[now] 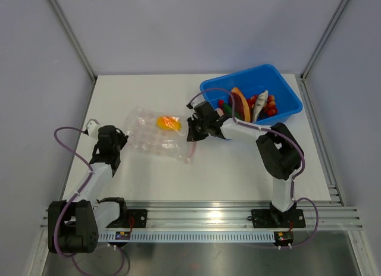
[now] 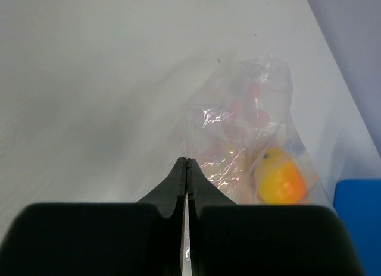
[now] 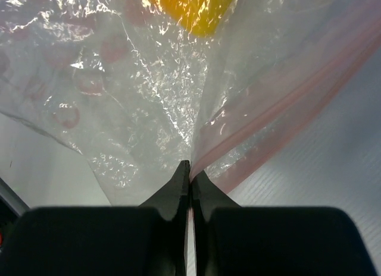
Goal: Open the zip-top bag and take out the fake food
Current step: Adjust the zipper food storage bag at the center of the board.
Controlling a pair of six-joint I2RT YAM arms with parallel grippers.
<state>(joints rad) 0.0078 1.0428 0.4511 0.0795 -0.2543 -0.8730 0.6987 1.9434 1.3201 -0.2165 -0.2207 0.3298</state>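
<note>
The clear crinkly zip-top bag (image 1: pixel 150 139) lies on the white table between the two arms. One yellow piece of fake food (image 1: pixel 168 122) rests inside it near the top edge. My left gripper (image 1: pixel 123 139) is at the bag's left edge, and the left wrist view shows it (image 2: pixel 187 162) shut with thin film pinched between the fingers, the bag (image 2: pixel 250 115) and yellow fruit (image 2: pixel 280 179) just beyond. My right gripper (image 1: pixel 190 128) is at the bag's right side; in the right wrist view it (image 3: pixel 190 165) is shut on the plastic beside the pink zip strip (image 3: pixel 297 97).
A blue bin (image 1: pixel 238 74) stands at the back right, close behind the right gripper. It holds several toy pieces (image 1: pixel 256 103): red tomatoes, an orange wedge, a grey fish, something green. Its corner (image 2: pixel 357 210) shows in the left wrist view. Metal frame posts line the table's sides.
</note>
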